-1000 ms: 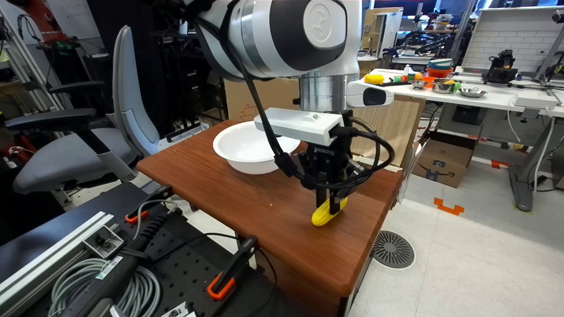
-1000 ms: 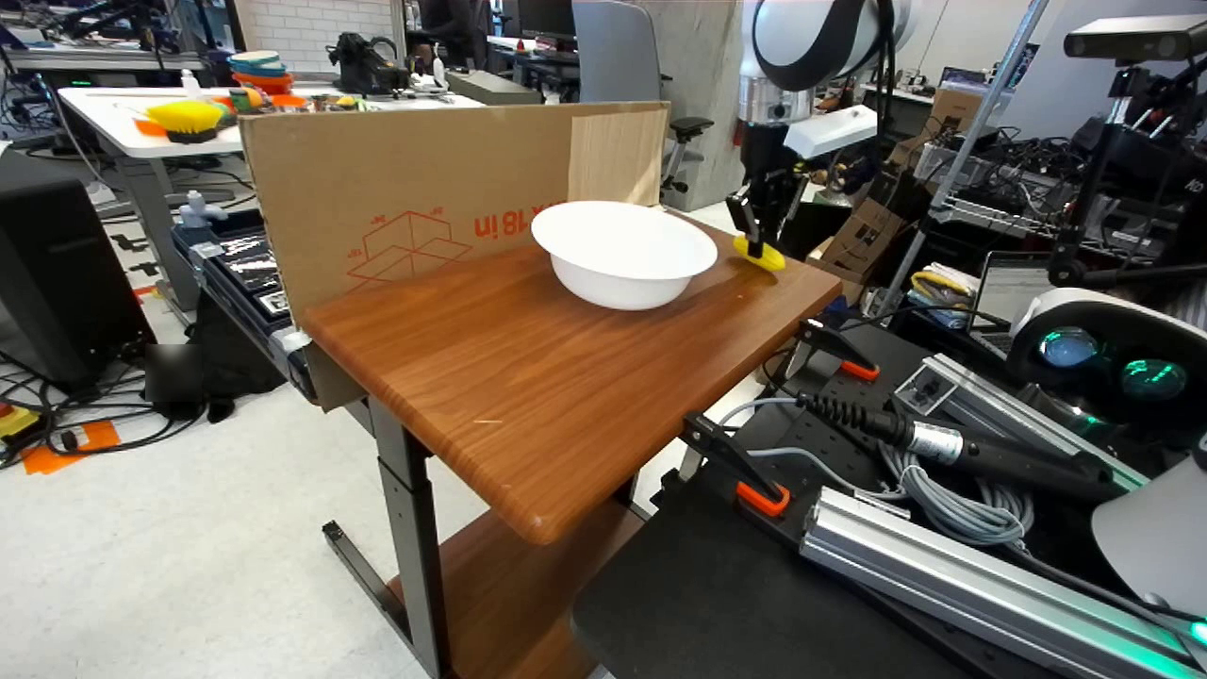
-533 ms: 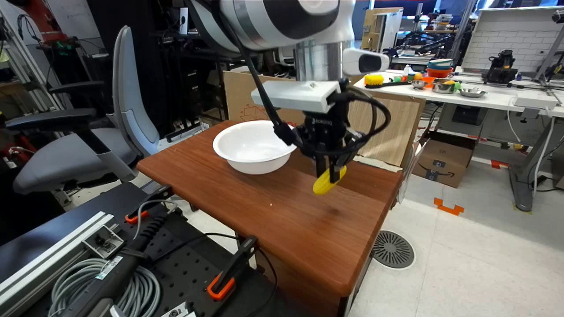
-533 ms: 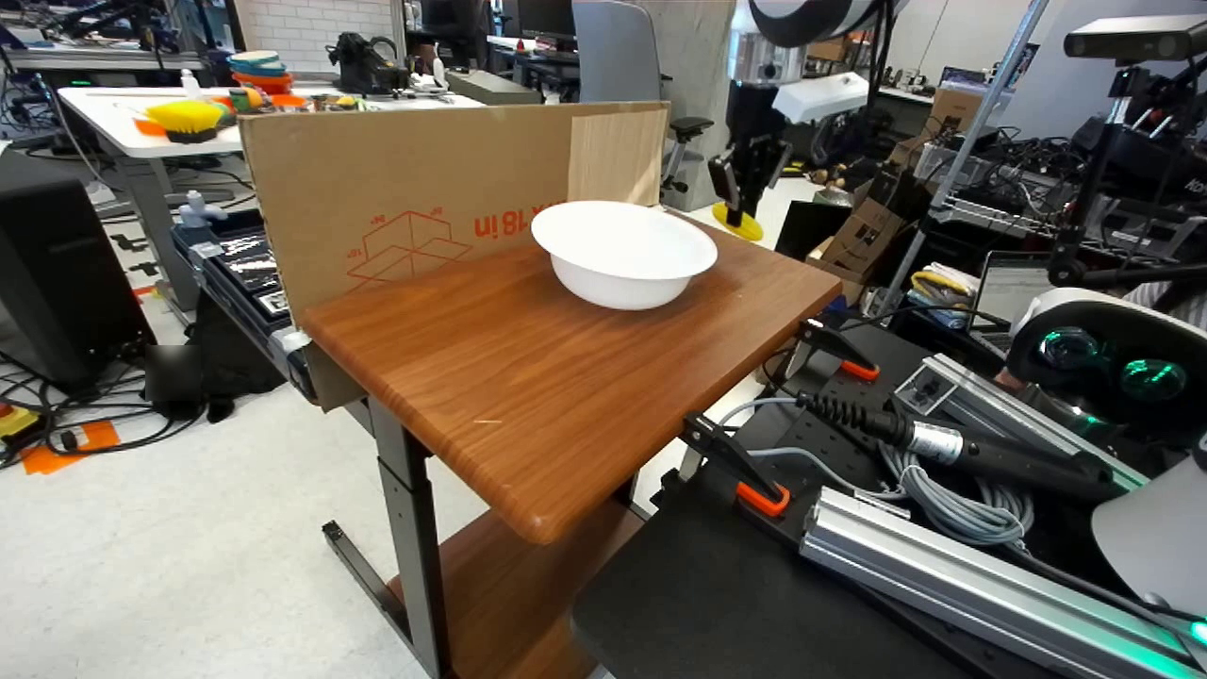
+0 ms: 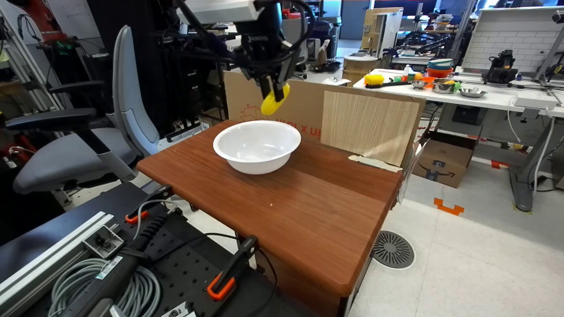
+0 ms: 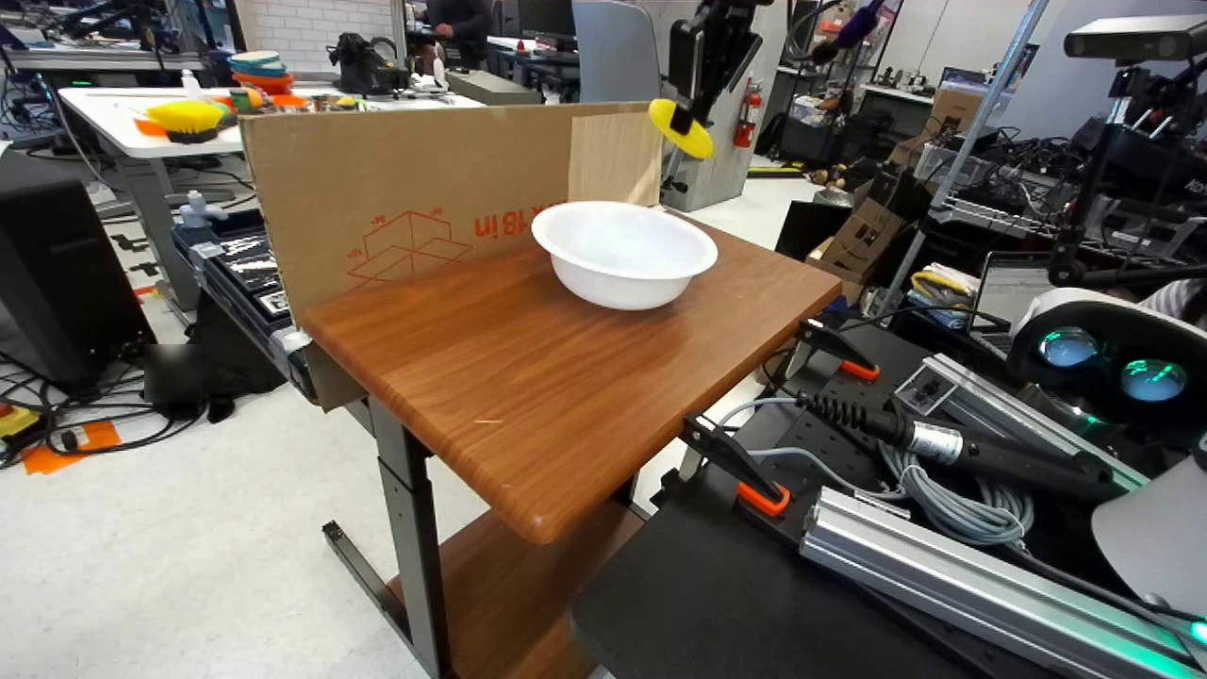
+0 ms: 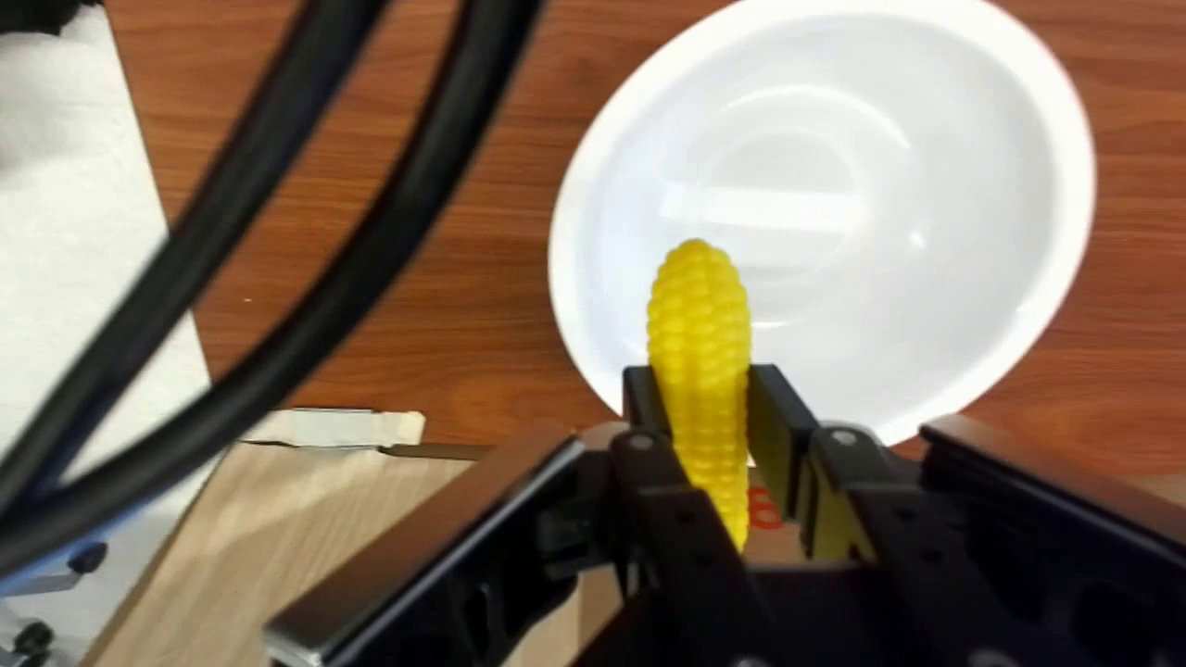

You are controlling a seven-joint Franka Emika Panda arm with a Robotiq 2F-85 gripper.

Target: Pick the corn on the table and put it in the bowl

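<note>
The yellow toy corn (image 7: 700,306) is in the air, pinched between the two black fingers of my gripper (image 7: 701,389). It also shows in both exterior views (image 5: 267,107) (image 6: 698,143), tilted and well above the table. The wide white bowl (image 5: 257,166) stands upright on the reddish-brown table (image 5: 304,220). The bowl also shows in an exterior view (image 6: 624,289) and fills much of the wrist view (image 7: 927,306). Its inside shows no object. In the wrist view the corn's tip overlaps the bowl's near left part. The gripper is above the bowl, toward the cardboard side.
A cardboard sheet (image 6: 424,189) with a light wood panel (image 5: 370,127) stands upright along one table edge. A black cart with clamps (image 5: 224,281) and cables adjoins the opposite edge. A grey chair (image 5: 79,145) is beside the table. A white desk (image 5: 493,101) holds bowls and a yellow brush.
The gripper has lifted the corn off the table and carried it up and across toward the bowl. The corn has stayed in the fingers. The bowl has not moved.
</note>
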